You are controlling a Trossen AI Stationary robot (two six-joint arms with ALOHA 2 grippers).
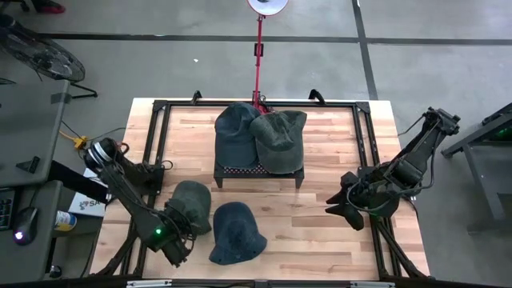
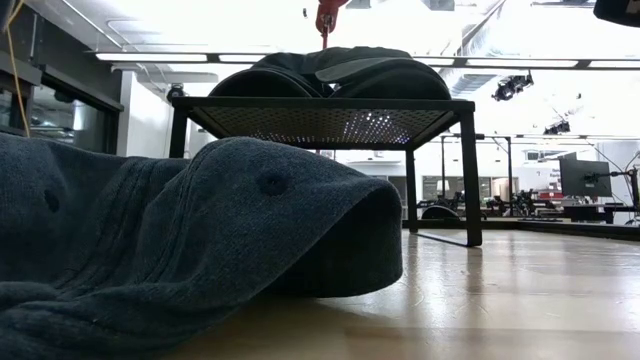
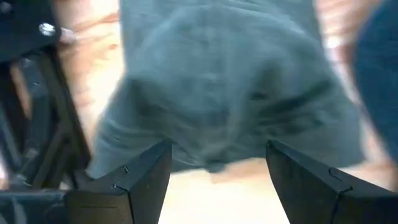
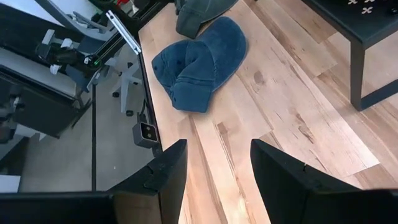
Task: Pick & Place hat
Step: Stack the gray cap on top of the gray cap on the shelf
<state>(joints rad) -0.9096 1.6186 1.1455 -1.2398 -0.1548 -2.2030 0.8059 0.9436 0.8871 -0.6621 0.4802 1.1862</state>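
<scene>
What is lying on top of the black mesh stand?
Two caps lie on the black mesh stand: a dark blue-grey cap and an olive-grey cap, which overlaps its edge. Anything beneath the caps is covered.

a blue hat lies on the wooden table, filling the picture from 9 o'clock down to 6 o'clock, its cloth slumped and creased, with small eyelets showing on the crown. behind it, toward 12 o'clock, stands a black rack with a perforated top and thin legs. two dark hats rest on the rack, side by side and touching. a red pole rises just behind them.
</scene>
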